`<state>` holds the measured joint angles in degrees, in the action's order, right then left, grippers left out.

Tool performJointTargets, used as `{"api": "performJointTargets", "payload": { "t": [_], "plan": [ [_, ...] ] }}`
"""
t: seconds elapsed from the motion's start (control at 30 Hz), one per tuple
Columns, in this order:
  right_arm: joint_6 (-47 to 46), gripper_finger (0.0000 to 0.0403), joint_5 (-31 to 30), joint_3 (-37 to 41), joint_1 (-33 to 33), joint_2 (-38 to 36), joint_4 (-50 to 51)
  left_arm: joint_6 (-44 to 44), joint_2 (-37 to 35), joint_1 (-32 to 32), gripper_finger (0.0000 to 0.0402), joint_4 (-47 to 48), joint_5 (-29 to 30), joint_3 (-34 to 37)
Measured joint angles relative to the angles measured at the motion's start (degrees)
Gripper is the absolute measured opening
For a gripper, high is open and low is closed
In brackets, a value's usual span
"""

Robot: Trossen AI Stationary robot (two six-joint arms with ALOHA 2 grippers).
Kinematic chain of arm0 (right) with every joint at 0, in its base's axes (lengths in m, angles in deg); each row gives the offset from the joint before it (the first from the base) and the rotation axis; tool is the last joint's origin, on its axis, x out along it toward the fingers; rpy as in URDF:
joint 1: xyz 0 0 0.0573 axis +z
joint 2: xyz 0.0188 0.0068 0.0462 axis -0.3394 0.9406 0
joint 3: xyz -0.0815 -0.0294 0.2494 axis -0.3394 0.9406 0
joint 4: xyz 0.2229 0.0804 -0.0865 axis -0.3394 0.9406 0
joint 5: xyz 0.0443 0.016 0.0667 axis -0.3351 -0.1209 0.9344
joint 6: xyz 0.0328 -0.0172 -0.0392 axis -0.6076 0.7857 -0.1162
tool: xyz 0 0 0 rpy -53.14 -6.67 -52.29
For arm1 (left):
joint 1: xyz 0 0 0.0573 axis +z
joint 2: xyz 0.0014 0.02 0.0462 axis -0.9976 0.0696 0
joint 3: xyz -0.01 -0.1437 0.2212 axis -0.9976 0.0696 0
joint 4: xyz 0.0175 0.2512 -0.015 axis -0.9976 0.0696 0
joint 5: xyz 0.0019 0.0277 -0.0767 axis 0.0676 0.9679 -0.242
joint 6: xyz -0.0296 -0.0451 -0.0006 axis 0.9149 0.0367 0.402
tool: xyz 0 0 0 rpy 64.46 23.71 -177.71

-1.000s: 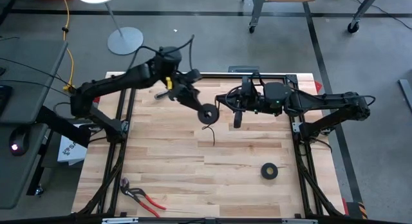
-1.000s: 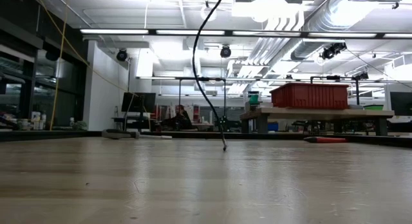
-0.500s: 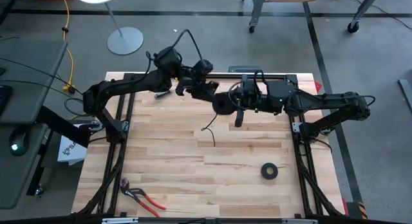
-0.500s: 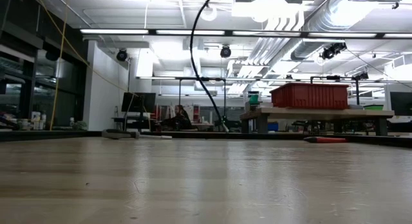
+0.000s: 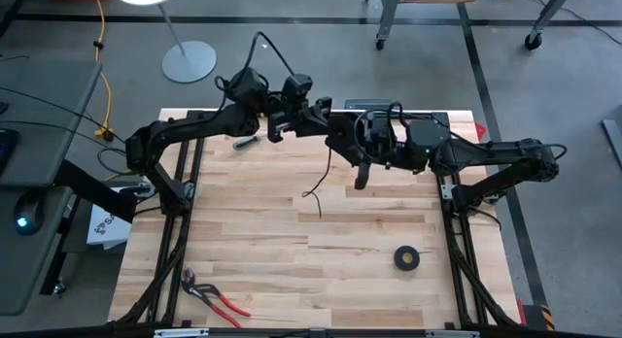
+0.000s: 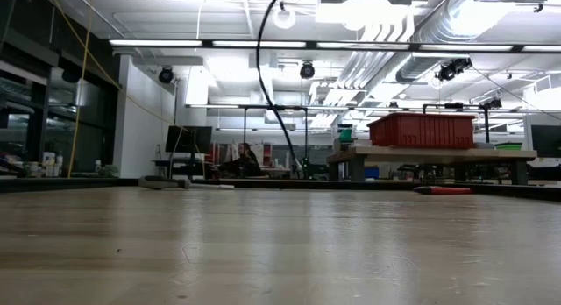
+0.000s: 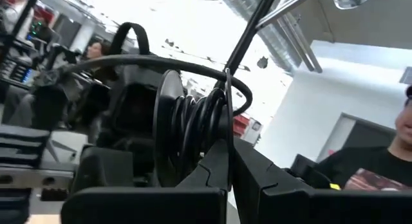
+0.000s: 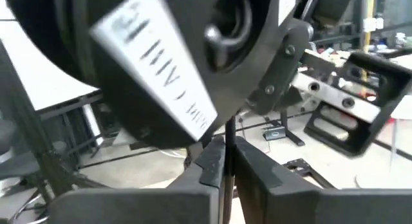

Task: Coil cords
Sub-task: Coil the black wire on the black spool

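Where two arms meet, the left (image 5: 326, 127) claw seemingly pinches the rim of the cord's spool, the right one the cord (image 7: 199, 118).

Bright ceiling lights (image 6: 381, 11) glare; wrist views look blurred, perhaps from nearness.

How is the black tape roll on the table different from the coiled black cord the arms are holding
The tape roll lies flat on the table, alone and untouched; the coiled cord is held up between the two grippers. The tape roll is one solid ring; the coiled cord is thin loops with a stray tail hanging down. Both are black and round.
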<state>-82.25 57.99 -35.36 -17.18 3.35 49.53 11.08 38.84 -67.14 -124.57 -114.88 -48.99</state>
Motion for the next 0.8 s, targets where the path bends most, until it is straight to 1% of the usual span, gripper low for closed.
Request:
{"api": "performJointTargets", "payload": {
  "t": [0.1,0.23,0.43,0.57,0.63,0.8],
  "plan": [
    [-1.11,0.0043,-1.65,0.00,0.00,0.02,0.26,-0.09,0.00,0.81,0.0000,-0.69,0.20,0.00],
    [-1.26,0.0080,-4.30,0.00,0.00,0.02,0.84,-0.12,-0.04,2.27,0.0000,-3.60,0.12,0.00],
    [-0.97,0.0131,-8.19,0.00,0.00,0.04,5.94,0.53,-0.33,5.23,0.0000,-5.54,-2.90,0.00],
    [-0.85,0.0142,-12.16,0.00,0.05,0.19,9.90,0.89,-1.18,6.30,0.0000,-5.61,-4.18,0.00],
    [-0.72,0.0142,-14.43,0.00,0.00,0.55,10.34,0.90,-1.56,6.37,0.0000,-5.60,-4.36,0.00],
    [3.21,0.0142,-19.17,0.00,-0.12,2.66,9.59,0.43,-2.20,5.85,0.0000,-5.54,-4.35,0.00]
  ]
}}
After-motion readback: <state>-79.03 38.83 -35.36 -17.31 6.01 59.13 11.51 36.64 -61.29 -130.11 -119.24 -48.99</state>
